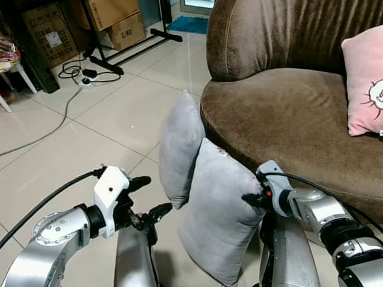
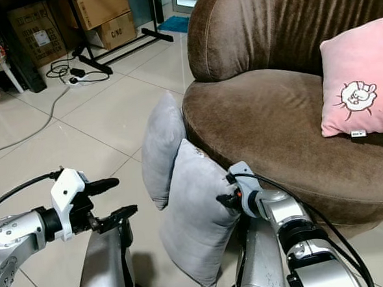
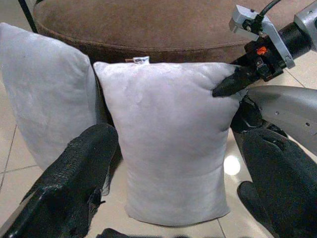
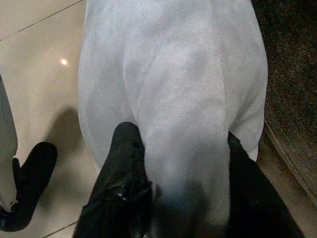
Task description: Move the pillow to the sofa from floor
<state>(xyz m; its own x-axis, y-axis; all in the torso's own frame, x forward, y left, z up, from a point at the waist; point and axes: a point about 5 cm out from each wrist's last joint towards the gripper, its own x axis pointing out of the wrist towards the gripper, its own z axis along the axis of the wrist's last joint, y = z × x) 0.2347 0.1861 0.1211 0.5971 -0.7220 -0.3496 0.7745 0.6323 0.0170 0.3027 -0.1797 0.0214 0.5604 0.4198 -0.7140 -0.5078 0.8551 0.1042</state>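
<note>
Two soft grey velvet pillows stand upright on the pale glossy tiled floor (image 1: pixel 62 151), leaning against the front of the rounded brown velvet sofa (image 1: pixel 293 111). The nearer grey pillow (image 1: pixel 216 213) stands closest to the robot, its lower edge on the tiles and its upper corner touching the sofa's seat edge. The farther grey pillow (image 1: pixel 181 147) stands just behind it, overlapping it slightly and also resting against the sofa front.

The right gripper (image 4: pixel 181 168) is at the nearer pillow's upper right edge. In the right wrist view its two black fingers (image 4: pixel 126 163) sit either side of a ridge of grey fabric, closed in on it and pinching the pillow's edge. From the left wrist view one black fingertip presses into the pillow's top corner.

The left gripper (image 1: pixel 146 198) hovers to the left of the nearer pillow, near it but apart from it, with fingers spread wide and nothing between them. In the left wrist view the nearer pillow stands between its two fingers, further off.

A pink square cushion with a white cartoon print (image 1: pixel 372 87) rests on the sofa seat against the backrest, well apart from both grey pillows. Further back are brown cardboard boxes (image 1: pixel 109 15), a black stand (image 1: pixel 130 43) and what looks like a power strip with black cables (image 1: pixel 83 75) on the tiles.
</note>
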